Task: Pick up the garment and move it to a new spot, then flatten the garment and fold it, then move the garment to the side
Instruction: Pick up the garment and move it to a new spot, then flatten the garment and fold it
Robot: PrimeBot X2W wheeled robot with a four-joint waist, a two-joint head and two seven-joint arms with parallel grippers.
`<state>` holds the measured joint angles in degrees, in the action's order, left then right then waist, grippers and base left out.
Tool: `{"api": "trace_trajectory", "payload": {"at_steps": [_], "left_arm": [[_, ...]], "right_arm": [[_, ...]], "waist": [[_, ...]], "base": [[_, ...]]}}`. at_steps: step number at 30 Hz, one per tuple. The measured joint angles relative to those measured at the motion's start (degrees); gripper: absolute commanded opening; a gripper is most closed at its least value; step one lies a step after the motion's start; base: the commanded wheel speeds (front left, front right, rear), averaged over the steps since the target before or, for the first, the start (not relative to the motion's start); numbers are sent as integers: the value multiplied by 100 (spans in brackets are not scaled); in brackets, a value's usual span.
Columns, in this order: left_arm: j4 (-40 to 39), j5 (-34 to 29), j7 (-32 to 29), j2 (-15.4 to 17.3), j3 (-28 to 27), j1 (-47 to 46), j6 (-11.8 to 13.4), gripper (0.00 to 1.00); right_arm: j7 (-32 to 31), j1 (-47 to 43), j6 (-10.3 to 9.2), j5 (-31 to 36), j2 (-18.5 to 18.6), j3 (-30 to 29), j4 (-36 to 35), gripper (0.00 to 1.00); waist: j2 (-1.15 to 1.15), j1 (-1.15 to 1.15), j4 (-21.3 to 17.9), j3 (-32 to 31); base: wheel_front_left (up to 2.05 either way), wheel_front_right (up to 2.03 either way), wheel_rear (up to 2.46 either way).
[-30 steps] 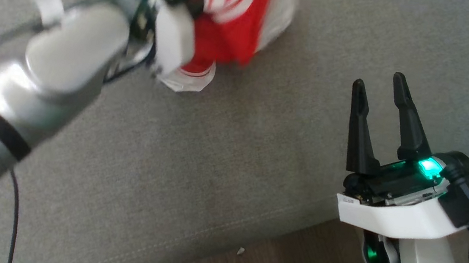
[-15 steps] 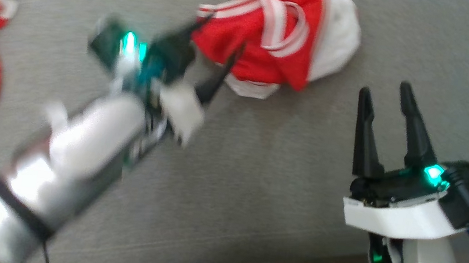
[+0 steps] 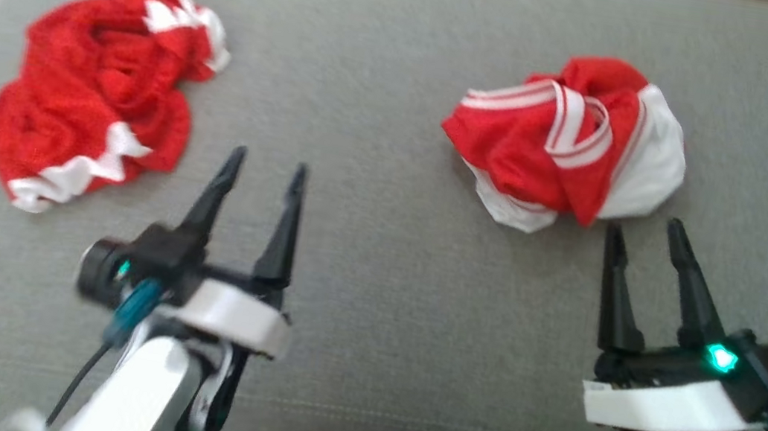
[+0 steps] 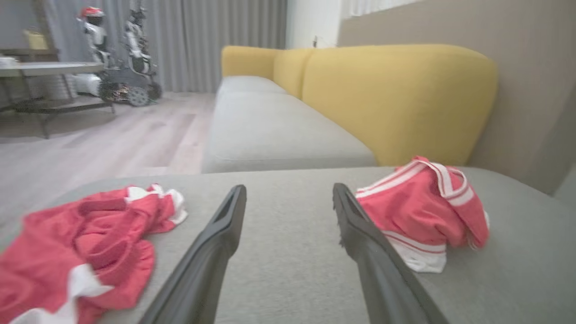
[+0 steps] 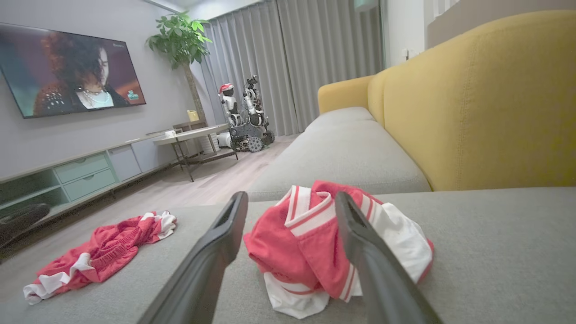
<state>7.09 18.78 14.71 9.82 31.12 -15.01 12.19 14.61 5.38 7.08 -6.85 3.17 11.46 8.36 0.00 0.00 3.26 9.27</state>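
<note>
Garment (image 3: 574, 148), red with white stripes, lies crumpled on the grey cushion (image 3: 371, 304), upper right in the head view. Left gripper (image 3: 269, 159) wide, empty, well apart from it. Right gripper (image 3: 644, 227) wide, empty, tips just below its near edge. Second garment (image 3: 97, 92), red, bunched at far left.
Left wrist view: fingers spread over bare cushion, garment to their right, second garment to their left.
Right wrist view: garment seen between and beyond the spread fingers; contact cannot be told. Yellow backrest (image 5: 486, 103) behind.
</note>
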Motion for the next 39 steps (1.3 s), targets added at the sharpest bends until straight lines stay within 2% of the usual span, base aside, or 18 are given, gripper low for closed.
{"api": "trace_trajectory", "payload": {"at_steps": [5,9,14,16,39], "left_arm": [[-621,-482,0,-358,-910,868,42,100],[-957,-850,0,-475,-1263,1444,-22,100],[-1027,-1413,0,-520,-1288,2070,-267,100],[-1027,-1541,0,-522,-1289,2231,-267,100],[-1056,-1737,0,-590,-1300,2320,-320,100]], "right_arm": [[0,-289,0,12,-8,-354,-142,100],[0,-633,0,98,-20,-560,-335,100],[0,-1056,0,129,-37,-606,-501,100],[0,-1195,0,129,-41,-608,-497,100],[0,-1261,0,163,-45,-525,-396,100]], "waist": [[0,0,203,-425],[0,0,302,-663],[0,0,325,-848],[0,0,305,-870],[0,0,308,-970]], "base": [[0,0,0],[0,0,0],[0,0,0],[0,0,0],[0,0,0]]}}
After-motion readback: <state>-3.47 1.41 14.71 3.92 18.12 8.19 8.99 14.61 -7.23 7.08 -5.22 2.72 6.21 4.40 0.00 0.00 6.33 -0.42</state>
